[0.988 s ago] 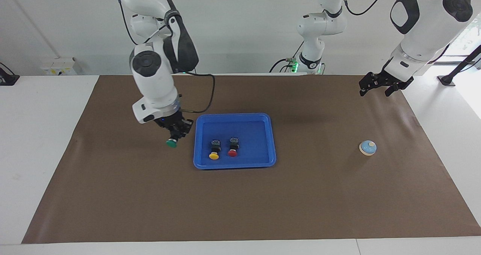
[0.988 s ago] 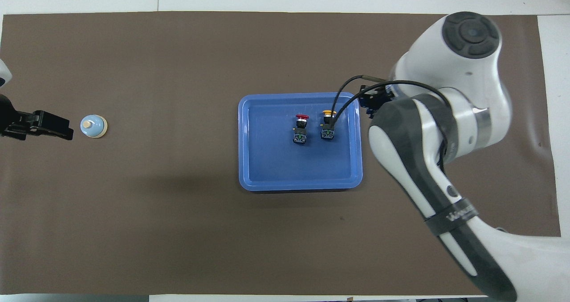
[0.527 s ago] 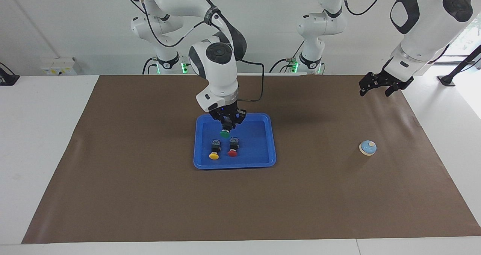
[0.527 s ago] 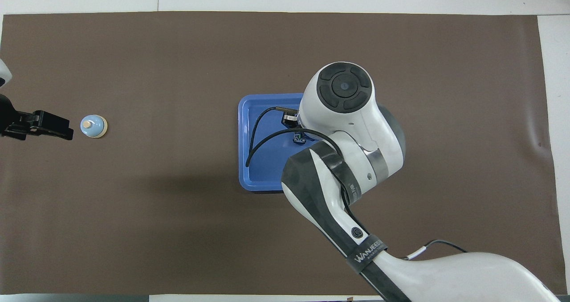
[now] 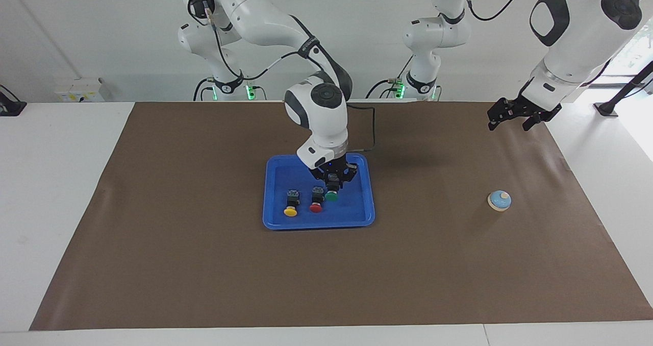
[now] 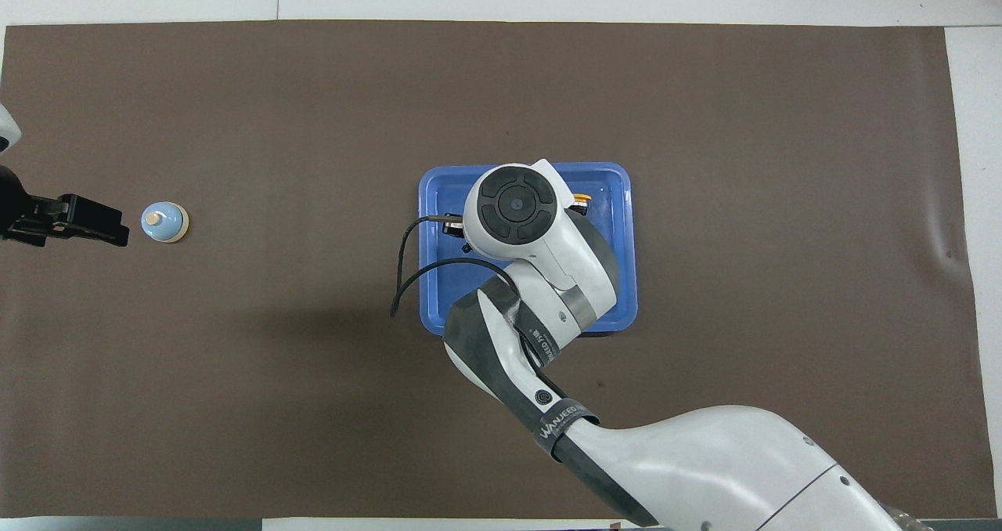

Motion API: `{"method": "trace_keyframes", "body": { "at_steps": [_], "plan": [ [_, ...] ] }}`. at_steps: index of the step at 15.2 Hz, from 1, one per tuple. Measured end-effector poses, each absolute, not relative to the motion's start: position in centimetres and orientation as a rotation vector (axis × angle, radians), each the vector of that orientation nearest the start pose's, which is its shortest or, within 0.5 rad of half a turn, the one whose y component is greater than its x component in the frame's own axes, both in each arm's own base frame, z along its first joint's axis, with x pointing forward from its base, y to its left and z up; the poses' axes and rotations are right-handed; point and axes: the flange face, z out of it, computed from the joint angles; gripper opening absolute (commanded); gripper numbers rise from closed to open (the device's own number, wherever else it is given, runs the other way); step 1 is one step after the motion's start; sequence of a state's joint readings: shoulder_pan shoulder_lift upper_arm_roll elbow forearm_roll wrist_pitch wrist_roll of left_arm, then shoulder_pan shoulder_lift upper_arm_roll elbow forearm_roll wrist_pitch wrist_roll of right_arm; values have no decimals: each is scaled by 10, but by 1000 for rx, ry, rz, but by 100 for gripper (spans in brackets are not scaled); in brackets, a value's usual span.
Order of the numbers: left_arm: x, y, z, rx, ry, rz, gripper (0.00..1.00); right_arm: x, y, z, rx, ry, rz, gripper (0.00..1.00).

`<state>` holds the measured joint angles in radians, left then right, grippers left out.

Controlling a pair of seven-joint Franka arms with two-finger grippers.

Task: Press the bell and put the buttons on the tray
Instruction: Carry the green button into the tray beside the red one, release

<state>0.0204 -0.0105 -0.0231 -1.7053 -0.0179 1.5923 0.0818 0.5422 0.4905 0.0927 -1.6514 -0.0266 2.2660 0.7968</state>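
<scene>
The right gripper (image 5: 332, 181) hangs over the blue tray (image 5: 367, 203), its fingers clamped on the green button (image 5: 331, 195), which hangs cap-down just beside the red button (image 5: 316, 202); the red button and the yellow button (image 5: 291, 204) lie side by side inside the tray, the yellow one toward the right arm's end; the tray sits mid-counter on the brown mat (image 5: 204, 264); the bell (image 5: 499, 200) stands on the mat toward the left arm's end, well apart from the tray; the left gripper (image 5: 510, 119) waits in the air near the bell, fingers spread wide, holding nothing.
</scene>
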Motion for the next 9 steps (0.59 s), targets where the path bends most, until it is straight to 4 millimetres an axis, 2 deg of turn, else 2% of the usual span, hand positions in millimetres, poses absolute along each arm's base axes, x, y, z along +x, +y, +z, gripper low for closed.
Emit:
{"method": "trace_keyframes", "body": {
  "at_steps": [6, 7, 8, 9],
  "plan": [
    [547, -3, 569, -3156, 131, 161, 100, 560, 411, 307, -3029, 218, -130, 0],
    [547, -3, 569, -3156, 131, 161, 100, 558, 414, 303, -3030, 212, -127, 17],
    [547, -3, 569, -3156, 131, 161, 100, 558, 415, 302, -3030, 212, -125, 85],
    [547, -3, 569, -3156, 131, 161, 100, 558, 414, 302, -3030, 215, -125, 100]
  ]
}}
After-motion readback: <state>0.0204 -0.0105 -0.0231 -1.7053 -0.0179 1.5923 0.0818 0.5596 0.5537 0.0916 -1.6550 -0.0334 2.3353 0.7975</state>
